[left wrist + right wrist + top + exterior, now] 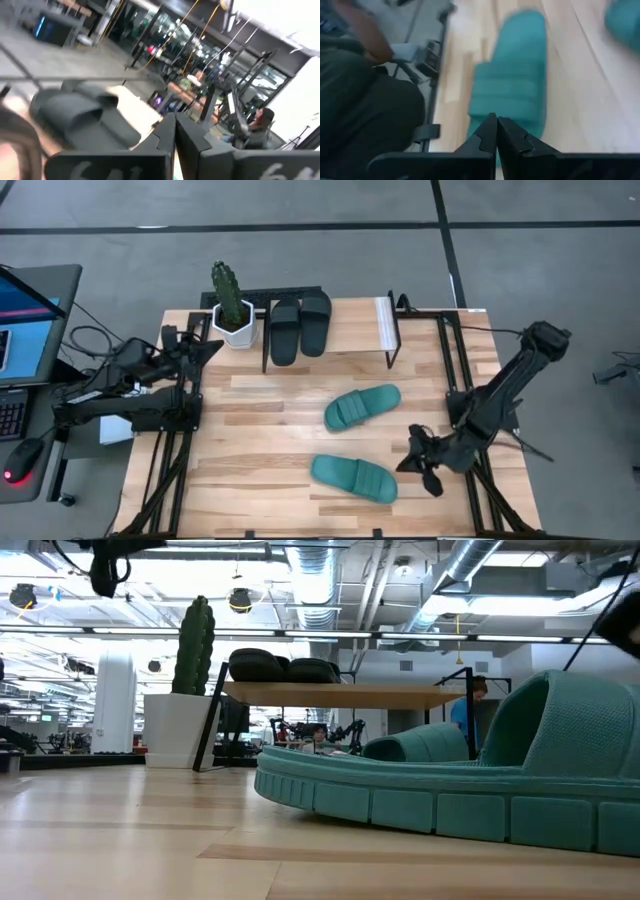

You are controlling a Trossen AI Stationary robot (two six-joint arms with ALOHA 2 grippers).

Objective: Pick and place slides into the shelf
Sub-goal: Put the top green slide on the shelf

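Two black slides point(299, 326) sit side by side on the shelf point(386, 330), at its left part next to a potted cactus point(231, 304). Their long axes run front to back across the shelf; I cannot tell which way the toes point.

Two teal slides lie on the table point(250, 440). The upper teal slide point(362, 406) lies at a slant below the shelf, its long axis running from lower left to upper right, the strap toward the left end. The lower teal slide point(354, 477) lies near the front edge, its axis running from upper left to lower right, the strap toward the right end.

The right gripper point(425, 461) hangs just right of the lower teal slide, apart from it; its wrist view shows its fingers point(487, 137) pressed together, empty. The left gripper point(200, 346) waits at the table's left edge beside the cactus, fingers point(167, 135) also pressed together.
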